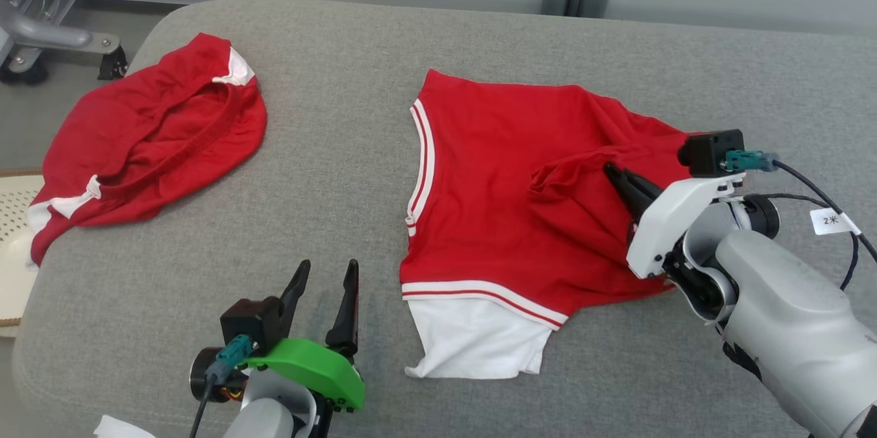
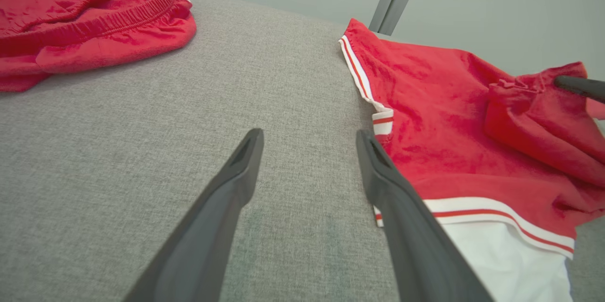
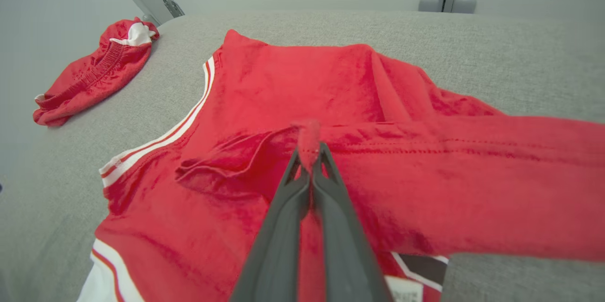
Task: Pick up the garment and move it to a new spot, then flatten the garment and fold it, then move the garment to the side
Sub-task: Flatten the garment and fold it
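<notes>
Nearest, the left gripper stands with fingers spread over the grey cushion, just left of the garment; that red, white-trimmed garment lies near the cushion's middle. On it the right gripper pinches a raised fold; another red cloth lies far left.

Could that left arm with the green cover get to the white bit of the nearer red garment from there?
Probably yes. The left gripper is open over bare grey padding, and the white panel lies just beside it with nothing between. The right gripper pinches the red garment farther up.
</notes>
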Robot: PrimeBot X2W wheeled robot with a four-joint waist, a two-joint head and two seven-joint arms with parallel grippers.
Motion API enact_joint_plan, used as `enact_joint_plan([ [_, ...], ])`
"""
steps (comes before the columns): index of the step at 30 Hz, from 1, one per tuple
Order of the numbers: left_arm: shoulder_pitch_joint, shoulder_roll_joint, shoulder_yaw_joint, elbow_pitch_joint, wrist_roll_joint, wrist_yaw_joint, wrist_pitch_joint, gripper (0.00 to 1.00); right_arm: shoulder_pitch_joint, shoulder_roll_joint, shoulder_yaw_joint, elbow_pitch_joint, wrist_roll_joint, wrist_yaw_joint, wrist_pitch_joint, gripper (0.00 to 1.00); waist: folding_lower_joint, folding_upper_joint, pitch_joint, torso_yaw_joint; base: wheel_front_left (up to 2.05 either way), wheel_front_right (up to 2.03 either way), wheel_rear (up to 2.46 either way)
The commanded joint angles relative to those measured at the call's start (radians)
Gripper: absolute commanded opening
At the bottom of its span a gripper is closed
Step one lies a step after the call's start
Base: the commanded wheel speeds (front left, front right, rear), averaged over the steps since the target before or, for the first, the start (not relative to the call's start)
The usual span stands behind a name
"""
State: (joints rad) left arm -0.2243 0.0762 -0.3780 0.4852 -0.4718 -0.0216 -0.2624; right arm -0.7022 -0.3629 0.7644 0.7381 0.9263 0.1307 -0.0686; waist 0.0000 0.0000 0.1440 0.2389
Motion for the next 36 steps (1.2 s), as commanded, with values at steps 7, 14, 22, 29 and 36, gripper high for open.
enact_joint_plan([
  [7, 0.041, 0.026, 0.020, -0.012, 0.012, 0.010, -0.003, 1.00, 0.095, -0.111, -0.030, -0.175, 0.042, 0.000, 0.007, 0.00, 0.0000, 0.0000, -0.054, -0.086, 0.00, 0.00, 0.00],
  [14, 0.073, 0.041, 0.062, -0.090, 0.026, 0.016, -0.003, 1.00, 0.211, -0.257, -0.166, -0.344, 0.067, 0.000, 0.083, 0.00, 0.0000, 0.0000, -0.070, -0.168, 0.00, 0.00, 0.00],
  [22, 0.105, 0.034, 0.105, -0.142, 0.055, 0.014, -0.003, 1.00, 0.407, -0.331, -0.368, -0.415, 0.072, 0.000, 0.196, 0.00, 0.0000, 0.0000, -0.066, -0.234, 0.00, 0.00, 0.00],
  [29, 0.119, 0.050, 0.121, -0.132, 0.076, 0.004, -0.003, 1.00, 0.562, -0.257, -0.514, -0.392, -0.005, 0.000, 0.290, 0.00, 0.0000, 0.0000, -0.069, -0.268, 0.00, 0.00, 0.00],
  [36, 0.106, 0.055, 0.129, -0.123, 0.079, -0.004, -0.003, 1.00, 0.611, -0.145, -0.596, -0.354, -0.134, 0.000, 0.333, 1.00, 0.0000, 0.0000, -0.059, -0.277, 0.00, 0.00, 0.00],
])
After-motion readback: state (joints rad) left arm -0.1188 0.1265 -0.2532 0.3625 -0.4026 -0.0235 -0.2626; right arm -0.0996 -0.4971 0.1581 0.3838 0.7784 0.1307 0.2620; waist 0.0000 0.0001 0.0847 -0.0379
